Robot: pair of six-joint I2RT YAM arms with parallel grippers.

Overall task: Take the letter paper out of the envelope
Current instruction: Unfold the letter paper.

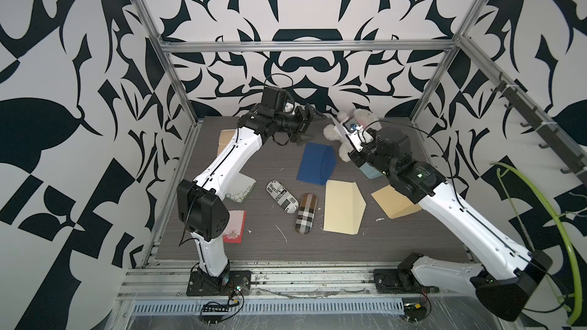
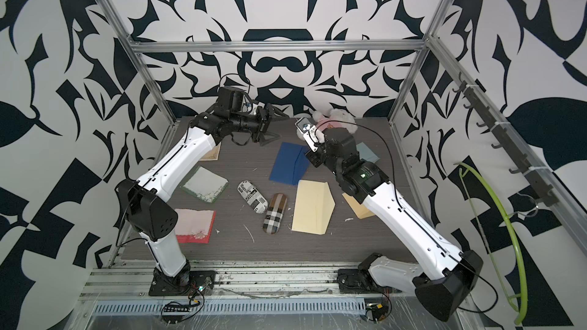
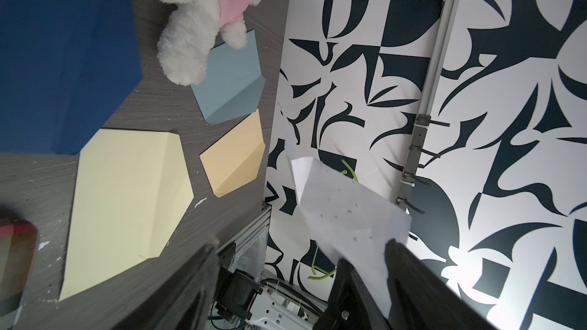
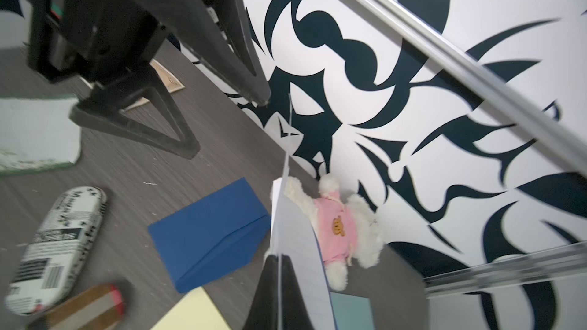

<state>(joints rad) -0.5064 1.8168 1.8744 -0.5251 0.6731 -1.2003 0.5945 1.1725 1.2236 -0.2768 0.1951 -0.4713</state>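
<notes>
Letter paper [image 4: 295, 249] is in the air over the back of the table, above the blue envelope [image 4: 206, 233] and beside the plush bear [image 4: 336, 233]. The right gripper [image 4: 279, 258] pinches it tight at one end only. Left gripper [image 4: 227, 125] is wide and empty, one tip just beside the sheet's free edge. Likely risks: a fast swing makes the sheet flop or slip from that thin pinch, or the left tip snags and creases it.
</notes>
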